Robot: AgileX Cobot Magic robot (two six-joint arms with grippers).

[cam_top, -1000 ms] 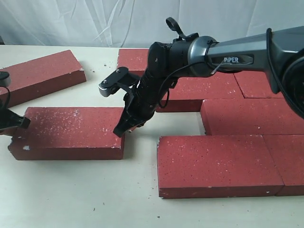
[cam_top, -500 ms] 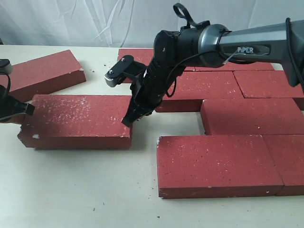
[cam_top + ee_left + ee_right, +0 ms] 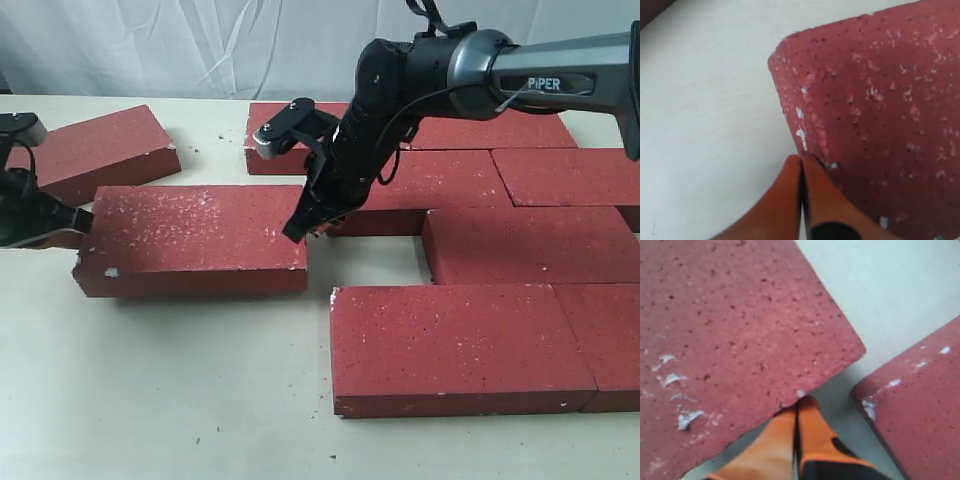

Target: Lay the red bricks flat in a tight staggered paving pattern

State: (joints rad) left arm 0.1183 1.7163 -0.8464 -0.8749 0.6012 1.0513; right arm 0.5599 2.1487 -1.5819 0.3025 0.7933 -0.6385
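Pale surface [image 3: 180, 420] lies nearest you, and just beyond it the near-row brick [image 3: 460, 345] sits exactly where it was a second ago. What has moved is the loose brick [image 3: 190, 240]. Over the last second it has been lifted and carried right and away from you, and its right end now stands near the near-row brick's far left corner, no longer well off to the left. It is held up off the surface, about square with the rows.

Your left hand [image 3: 72, 222] is at its left end, fingers pressed together with nothing between them, tips touching the brick's edge. Your right hand [image 3: 298, 230] has travelled right with the brick. It too is closed and empty, its tips against the middle of the brick's right end. So you are carrying it, squeezed between your two hands.

The open slot lies to the right, between the loose brick and the middle-row brick [image 3: 530, 245], and a strip of bare surface still parts them. I judge the placement about half done: it needs more rightward travel, then a snug fit against the laid far rows [image 3: 430, 185]. Far left, another brick [image 3: 85, 155] waits unmoved, before the white backdrop [image 3: 150, 45].
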